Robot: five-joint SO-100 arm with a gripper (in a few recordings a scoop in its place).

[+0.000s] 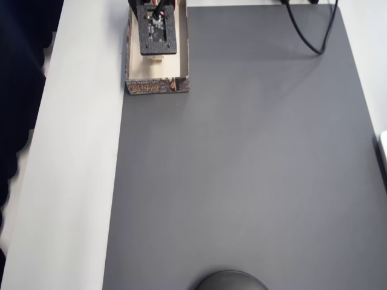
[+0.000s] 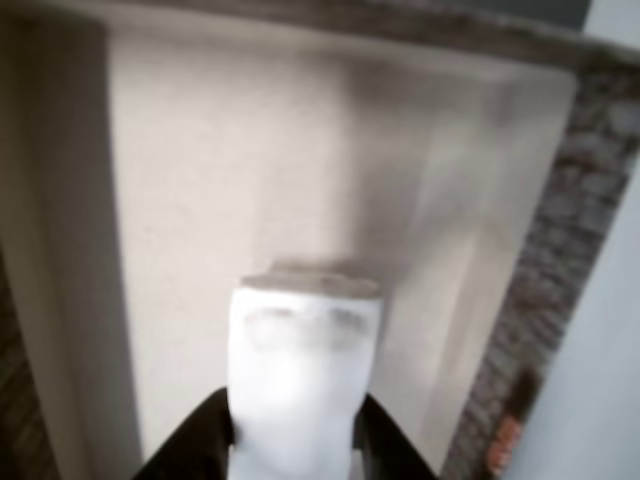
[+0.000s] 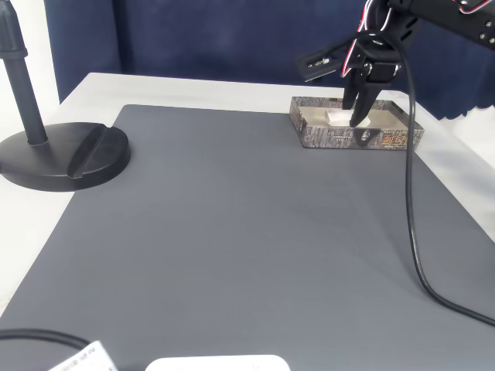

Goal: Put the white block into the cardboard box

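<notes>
While I watch the overhead view, the cardboard box sits at the top left, on the seam between the pale table and the grey mat. My arm's black wrist plate covers most of the box's inside. A pale sliver of the white block peeks out below the plate, over the cream floor. A black cable loops in at the top right, and a dark round shape sits at the bottom edge.

Wrist view: the gripper is closed narrow on the white block, one black finger on each side of it. The block lies on its side, two faint dimples near its top face. Behind it, the box's cream floor and walls, with patterned print on the outer wall at right. I cannot tell whether the block touches the floor.

Fixed view: the gripper points down into the cardboard box at the mat's far right. The white block shows inside, next to the fingers, low within the walls. A black stand base rests at the left, half on the table. The cable trails down across the mat.
</notes>
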